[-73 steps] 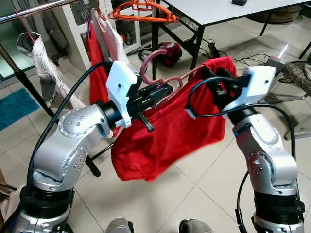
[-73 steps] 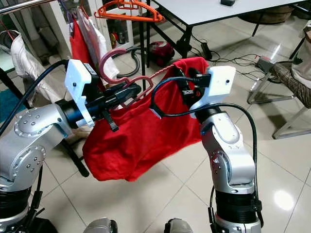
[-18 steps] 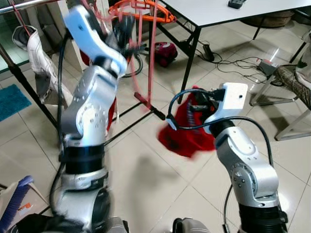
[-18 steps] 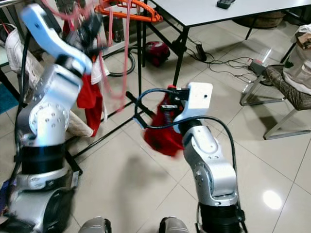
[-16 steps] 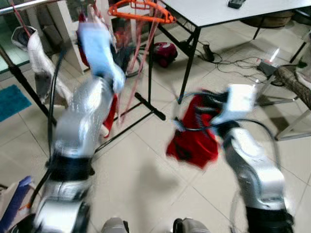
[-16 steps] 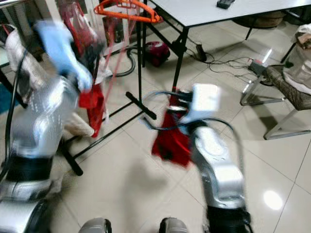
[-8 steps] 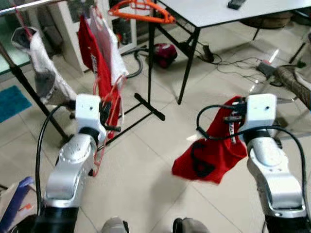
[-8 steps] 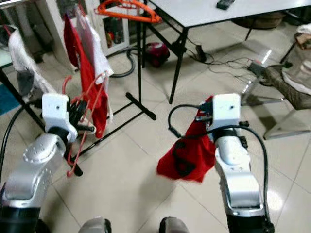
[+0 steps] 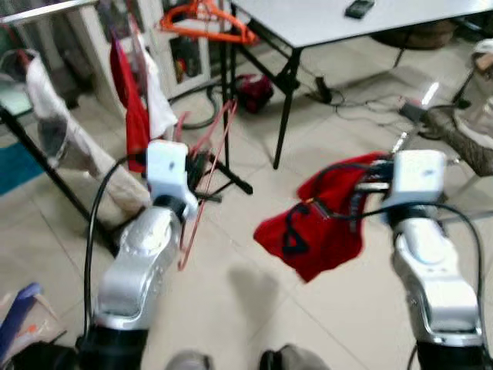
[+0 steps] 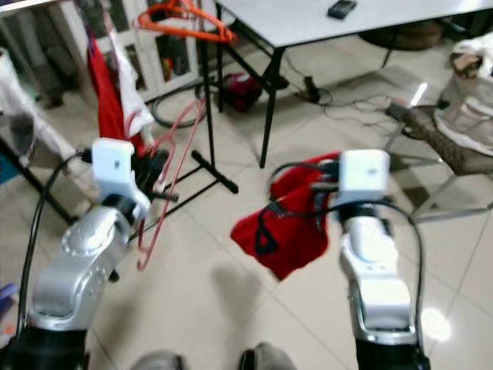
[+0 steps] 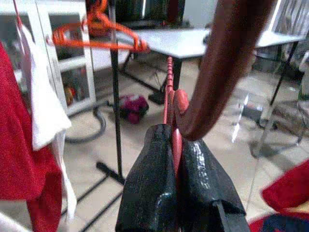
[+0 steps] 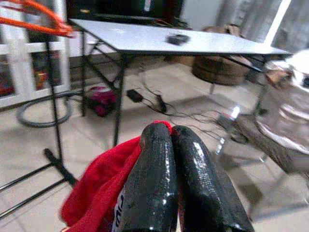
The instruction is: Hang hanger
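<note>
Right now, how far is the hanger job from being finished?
Nothing looks finished yet. The left gripper is shut on the pink hanger, held low beside the clothes rack, not on the rail. The right gripper is shut on the red shirt, off the hanger. Left to do: hooking the hanger onto the rail.

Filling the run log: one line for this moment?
left gripper: shut on pink hanger | right gripper: shut on red shirt | hanger unhung

Glossy beige tiled floor (image 9: 231, 308), white black-legged table (image 9: 323, 23), blue mat (image 9: 11, 166) at left.
</note>
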